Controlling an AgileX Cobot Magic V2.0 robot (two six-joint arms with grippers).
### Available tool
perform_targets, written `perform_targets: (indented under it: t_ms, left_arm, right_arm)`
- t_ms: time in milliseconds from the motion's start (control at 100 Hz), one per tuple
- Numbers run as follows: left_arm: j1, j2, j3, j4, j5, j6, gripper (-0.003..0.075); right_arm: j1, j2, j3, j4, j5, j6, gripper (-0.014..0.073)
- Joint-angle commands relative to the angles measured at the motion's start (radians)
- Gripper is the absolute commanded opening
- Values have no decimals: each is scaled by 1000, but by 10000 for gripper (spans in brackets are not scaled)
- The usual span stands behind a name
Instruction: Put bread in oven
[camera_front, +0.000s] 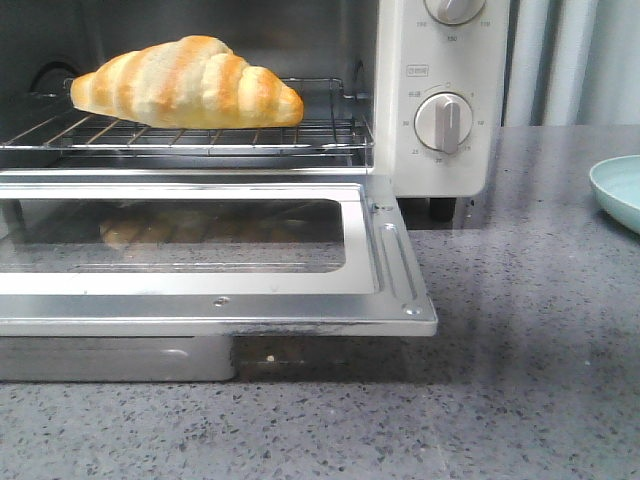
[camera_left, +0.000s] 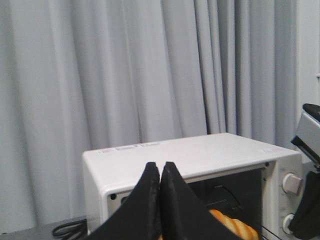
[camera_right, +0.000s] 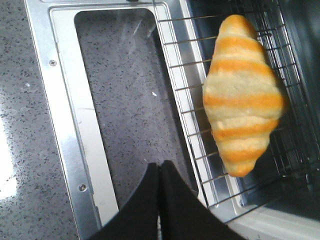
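Observation:
The bread (camera_front: 190, 84), a golden-orange roll with cream stripes, lies on the wire rack (camera_front: 300, 135) inside the cream-white oven (camera_front: 440, 60). The oven's glass door (camera_front: 200, 250) hangs open and flat toward me. In the right wrist view the bread (camera_right: 243, 95) lies on the rack, and my right gripper (camera_right: 159, 167) is shut and empty above the open door's glass. In the left wrist view my left gripper (camera_left: 160, 167) is shut and empty, held in front of the oven's top (camera_left: 200, 155), with a bit of bread (camera_left: 235, 226) showing in the cavity. Neither gripper shows in the front view.
A pale green plate (camera_front: 618, 190) sits on the dark speckled counter (camera_front: 520, 380) at the right edge. Two round dials (camera_front: 444, 120) are on the oven's right panel. Grey curtains (camera_left: 125, 70) hang behind the oven. A black cable (camera_left: 70, 229) lies to the oven's left.

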Motion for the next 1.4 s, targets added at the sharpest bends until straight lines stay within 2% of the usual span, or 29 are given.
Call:
perform_targets:
  t_ms: [0, 250, 470, 720, 940, 1140, 1390]
  left_arm:
    - [48, -12, -30, 8, -56, -1, -21]
    - [205, -31, 4, -14, 30, -1, -21]
    - [292, -83, 103, -70, -73, -1, -21]
    - [294, -80, 252, -132, -152, -1, -21]
    - [294, -80, 370, -93, -320, -1, -21]
    - [294, -80, 411, -78, -347, -1, -21]
    - [294, -80, 411, -92, -347, -1, -21]
  right_arm:
    - [0, -66, -35, -61, -5, 48, -69]
    - [0, -141, -35, -237, 128, 164, -69]
    - [0, -263, -35, -316, 200, 214, -69]
    - [0, -438, 3, -380, 269, 267, -68]
    - [0, -578, 143, -450, 279, 315, -68]
    - [0, -675, 263, -480, 279, 394, -69]
    - [0, -741, 341, -518, 279, 398, -69]
